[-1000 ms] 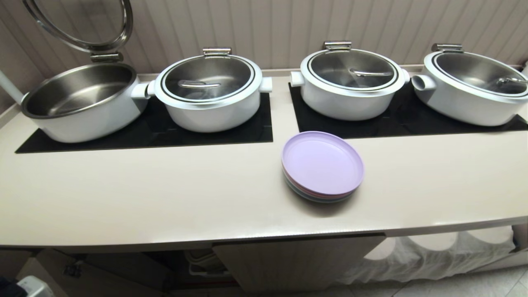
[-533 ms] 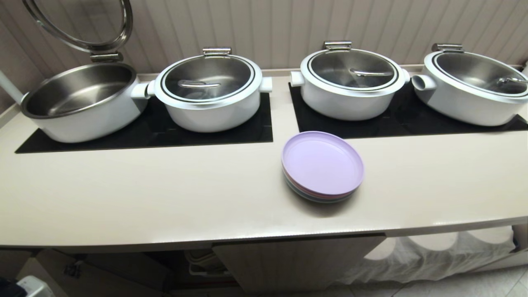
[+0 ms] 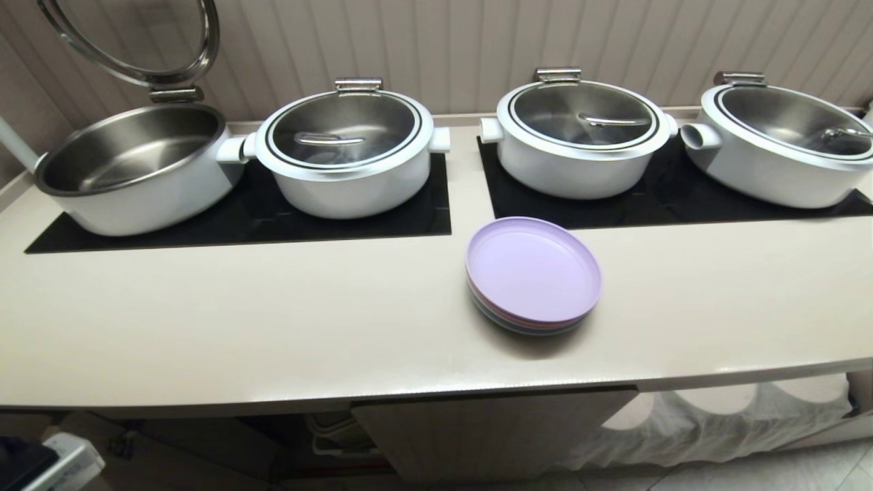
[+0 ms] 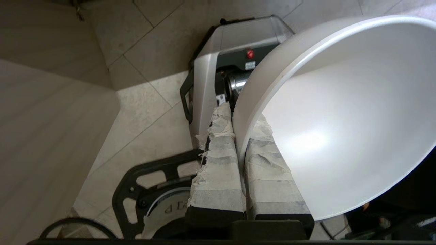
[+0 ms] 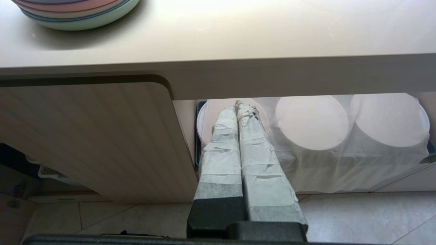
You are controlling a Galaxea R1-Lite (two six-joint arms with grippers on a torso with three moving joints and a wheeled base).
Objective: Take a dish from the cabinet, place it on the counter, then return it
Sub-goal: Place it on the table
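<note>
While its taped fingers [image 4: 218, 153] pinch the rim of the dish [image 4: 340, 119], the left hand [image 4: 240, 129] grasps it tilted above the tiled floor [image 4: 143, 112], below the counter [image 3: 273, 327]. Parked by the cabinet [image 5: 85, 136], the right hand [image 5: 240, 109] is clenched, holding nothing.

Plain white round dish [image 4: 340, 115], tilted on edge, rim pinched between taped fingers [image 4: 218, 160]

My left tool [image 4: 240, 136] clamps rim of white bowl [image 4: 340, 119], taped fingers [image 4: 218, 160] one on each side of wall. I see bowl tilted, hollow facing camera. Under it tiled floor [image 4: 143, 112], grey robot base [image 4: 218, 68].
</note>
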